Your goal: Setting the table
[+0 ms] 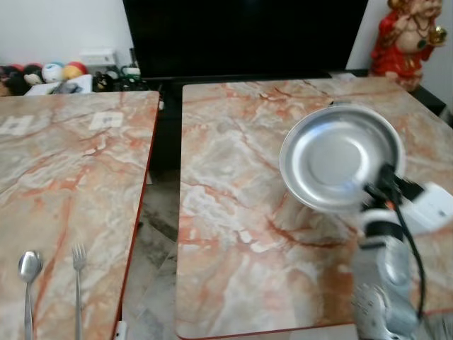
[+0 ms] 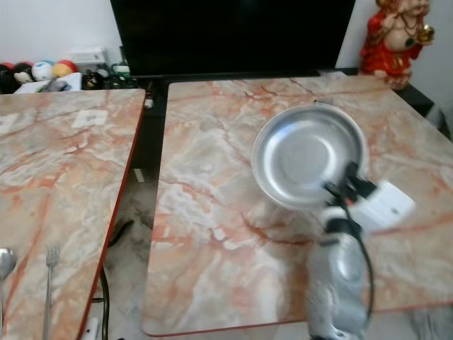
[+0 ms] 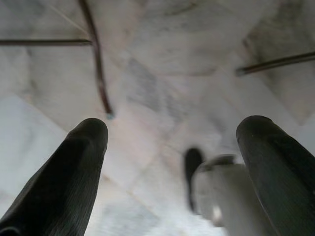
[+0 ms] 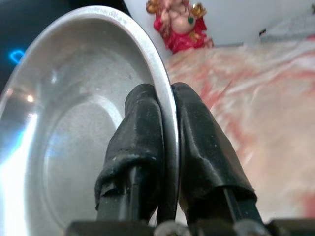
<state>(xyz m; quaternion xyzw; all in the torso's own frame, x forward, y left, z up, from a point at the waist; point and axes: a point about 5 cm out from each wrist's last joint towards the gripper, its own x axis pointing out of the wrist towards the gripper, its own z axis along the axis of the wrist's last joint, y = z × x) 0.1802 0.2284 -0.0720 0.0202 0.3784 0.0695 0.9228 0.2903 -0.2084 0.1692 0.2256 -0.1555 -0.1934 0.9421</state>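
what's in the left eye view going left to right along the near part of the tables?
spoon → fork → gap between the tables → metal plate, pinched at its rim by the right tool

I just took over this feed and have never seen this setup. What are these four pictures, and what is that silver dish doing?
This is a humanoid robot with two arms. The two wide pictures come from its head camera, looking down on two marble tables. The right gripper pinches the rim of a metal plate and holds it over the right-hand table; its wrist camera shows the black fingers clamped on either side of the rim. The left gripper hangs open over the tiled floor. A spoon and a fork lie on the left table. A red figurine stands at the back.
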